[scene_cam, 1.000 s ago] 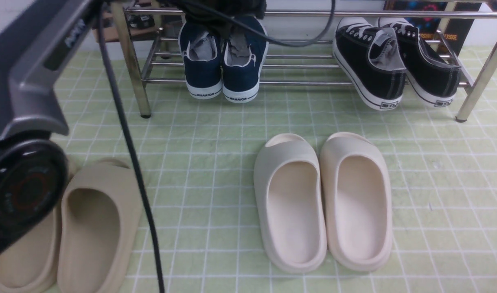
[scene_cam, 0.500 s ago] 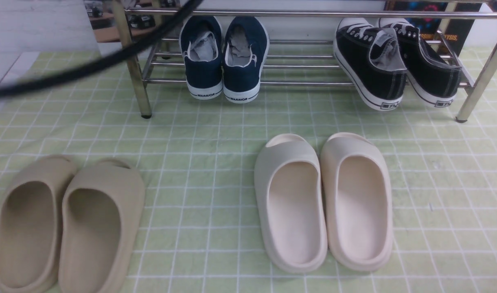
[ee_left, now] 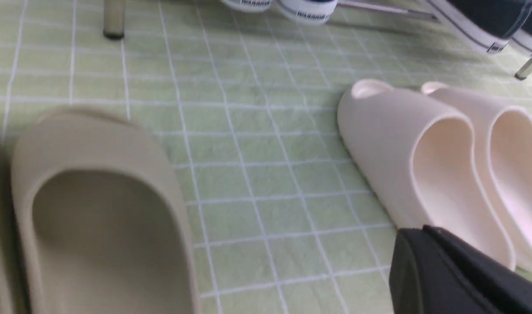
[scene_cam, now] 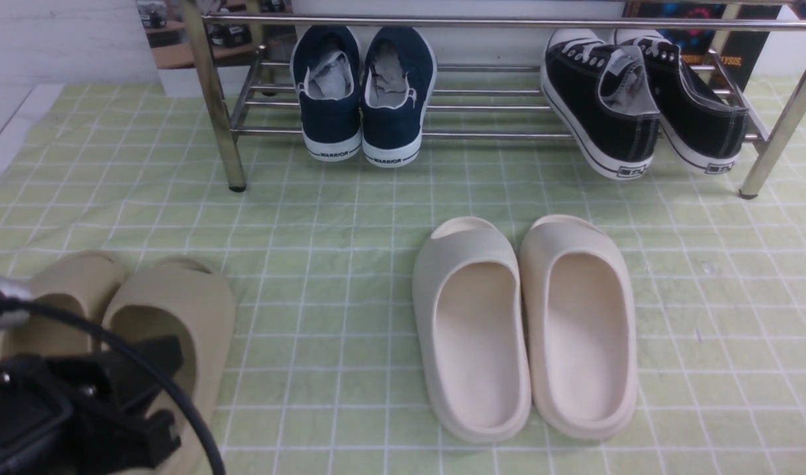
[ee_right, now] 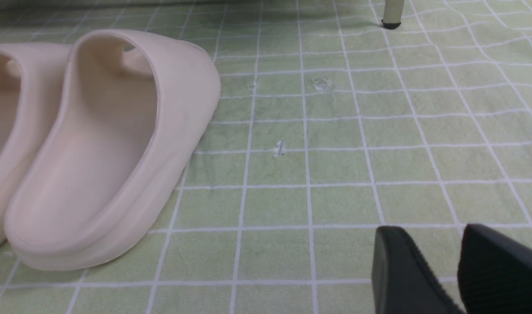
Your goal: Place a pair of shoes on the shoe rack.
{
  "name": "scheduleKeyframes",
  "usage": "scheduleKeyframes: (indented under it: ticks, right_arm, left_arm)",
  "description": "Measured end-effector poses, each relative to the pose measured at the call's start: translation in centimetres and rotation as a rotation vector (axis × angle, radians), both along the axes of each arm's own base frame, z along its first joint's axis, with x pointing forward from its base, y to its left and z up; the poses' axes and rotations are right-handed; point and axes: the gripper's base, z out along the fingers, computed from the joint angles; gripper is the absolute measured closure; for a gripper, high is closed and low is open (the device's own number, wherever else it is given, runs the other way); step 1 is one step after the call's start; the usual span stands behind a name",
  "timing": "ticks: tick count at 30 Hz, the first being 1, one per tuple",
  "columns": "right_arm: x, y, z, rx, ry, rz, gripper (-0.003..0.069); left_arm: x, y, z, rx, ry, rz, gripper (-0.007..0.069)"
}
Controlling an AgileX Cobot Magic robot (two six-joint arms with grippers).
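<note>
The pair of shoes (scene_cam: 363, 92), navy canvas with white soles, stands side by side on the lower bars of the shoe rack (scene_cam: 508, 22), heels toward me; nothing touches it. Its white heels (ee_left: 307, 6) also show at the edge of the left wrist view. My left gripper (ee_left: 416, 231) is shut and empty, well above the beige slides. In the front view the left arm (scene_cam: 66, 409) sits at the lower left, over the beige slides. My right gripper (ee_right: 427, 235) is open with only cloth between its fingers, to the right of the cream slides.
Black lace-up sneakers (scene_cam: 640, 99) lean on the rack's right part. Cream slides (scene_cam: 525, 323) lie mid-floor and beige slides (scene_cam: 158, 316) at the lower left, on a green checked cloth (scene_cam: 350, 218). Rack legs (scene_cam: 234, 165) stand on the cloth.
My left arm has drawn back from the rack at the upper left and come down to the lower left over the beige slides. The navy shoes stay on the rack.
</note>
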Motion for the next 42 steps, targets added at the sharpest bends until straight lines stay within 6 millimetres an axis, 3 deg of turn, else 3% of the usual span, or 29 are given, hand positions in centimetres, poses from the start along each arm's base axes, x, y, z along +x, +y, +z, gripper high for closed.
scheduleKeyframes:
  ticks: [6,10,16,21,26,42]
  right_arm:
    - [0.0,0.0,0.0,0.000,0.000,0.000,0.0420]
    - [0.0,0.0,0.0,0.000,0.000,0.000,0.0420]
    - [0.0,0.0,0.0,0.000,0.000,0.000,0.0420]
    - [0.0,0.0,0.0,0.000,0.000,0.000,0.0420]
    - [0.0,0.0,0.0,0.000,0.000,0.000,0.0420]
    - [0.0,0.0,0.0,0.000,0.000,0.000,0.0420]
  left_arm:
    - [-0.8,0.5,-2.3,0.016,0.003,0.008,0.0638]
    - [-2.3,1.4,-2.5,0.018,-0.131,0.012,0.0638]
    - [-5.1,3.6,-3.7,0.021,-0.301,0.174,0.0638]
    - [-5.2,4.0,-6.5,0.072,-0.179,0.254,0.0638]
    - [-5.4,3.9,-7.7,0.119,-0.106,0.237,0.0638]
    - [-5.4,3.8,-7.8,0.116,-0.098,0.231,0.0638]
